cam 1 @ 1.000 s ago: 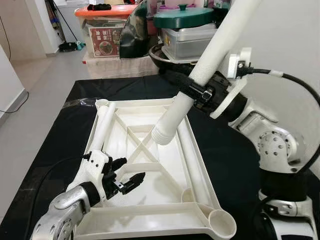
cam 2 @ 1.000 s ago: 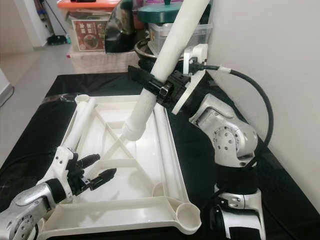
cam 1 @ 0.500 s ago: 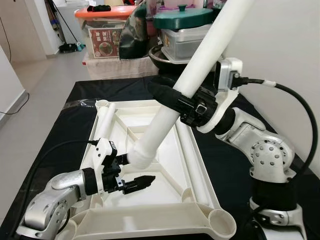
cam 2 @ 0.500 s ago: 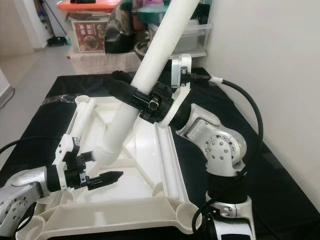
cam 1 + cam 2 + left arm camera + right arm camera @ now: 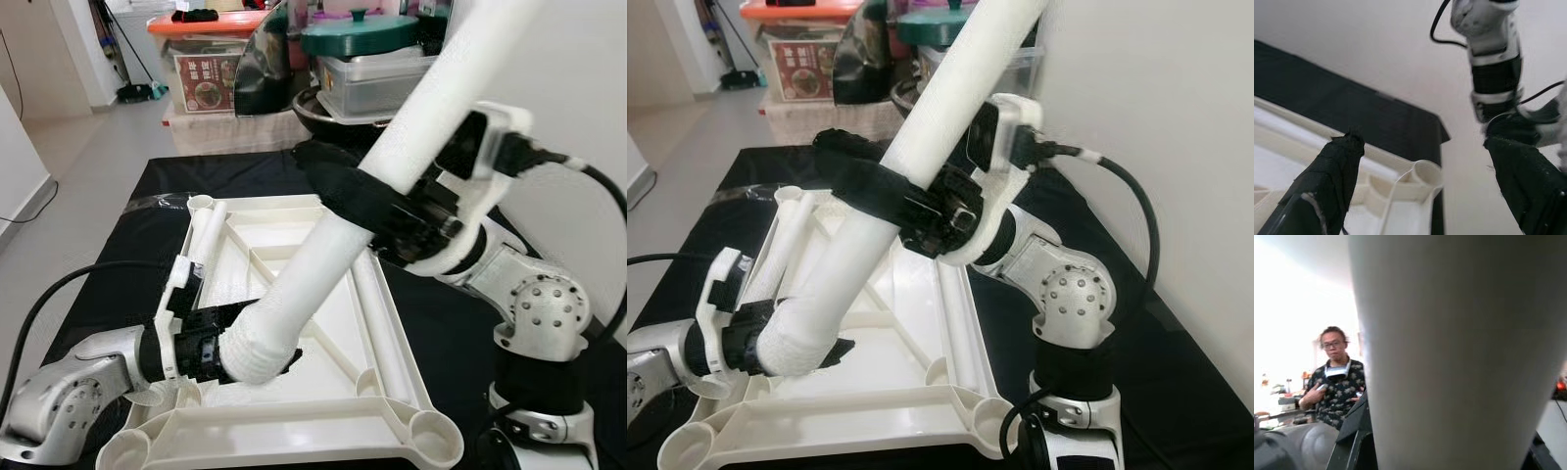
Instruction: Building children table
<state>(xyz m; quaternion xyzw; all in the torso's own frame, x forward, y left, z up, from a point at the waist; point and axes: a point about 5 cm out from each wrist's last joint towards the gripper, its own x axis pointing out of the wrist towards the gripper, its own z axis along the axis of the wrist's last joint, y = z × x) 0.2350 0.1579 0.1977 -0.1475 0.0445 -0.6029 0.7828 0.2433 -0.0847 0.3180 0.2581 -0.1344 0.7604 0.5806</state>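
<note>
Centrally, the right gripper (image 5: 367,201) clamps a slanted white table leg (image 5: 323,259); lower left, the left gripper's (image 5: 230,352) open fingers are beside its end above the tabletop (image 5: 392,343).

Table leg (image 5: 323,245) top cut off by frame; lower end hides left claw (image 5: 257,354) (one fingertip seen).

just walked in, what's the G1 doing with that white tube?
It is assembling a kids' table. The upside-down white tabletop lies on a black cloth. The right tool is shut around a white table leg, holding it tilted with the lower end down near the tabletop's front left corner. The left tool, fingers open, sits right at that lower end. Another leg lies along the tabletop's left side. The corner socket at front right holds no leg.
</note>
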